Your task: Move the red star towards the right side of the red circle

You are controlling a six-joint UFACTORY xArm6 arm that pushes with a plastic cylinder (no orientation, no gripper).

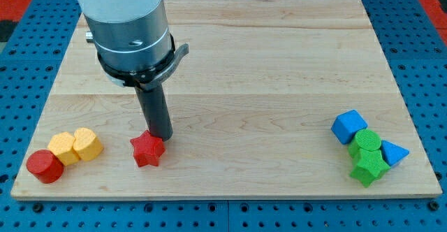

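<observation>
Down at the board goes my tip (163, 135), a plain dark rod with nothing to spread or pinch, and it is sitting right at the upper right edge of the red star (147, 149), touching it or as good as touching; the rod is hiding the exact contact. Above it the big grey arm housing (129, 26) is filling the view's top left. That star is lying near the view's bottom edge of the wooden board (279, 64), left of centre. Over at the view's bottom left corner the red circle (45, 166) is sitting, well to the left of the star. Between them two yellow blocks are standing side by side: the left yellow block (63, 147) is touching the circle's upper right, and the right yellow block (87, 143) is pressing against its neighbour, with a clear gap of bare wood from there to the star. Way across on the view's right a cluster is bunching up: a blue cube (348, 126) at the top, a green circle (367, 144) just below it, a blue triangle (392, 153) to the right, and a green star (369, 168) at the bottom, all touching or nearly so.
</observation>
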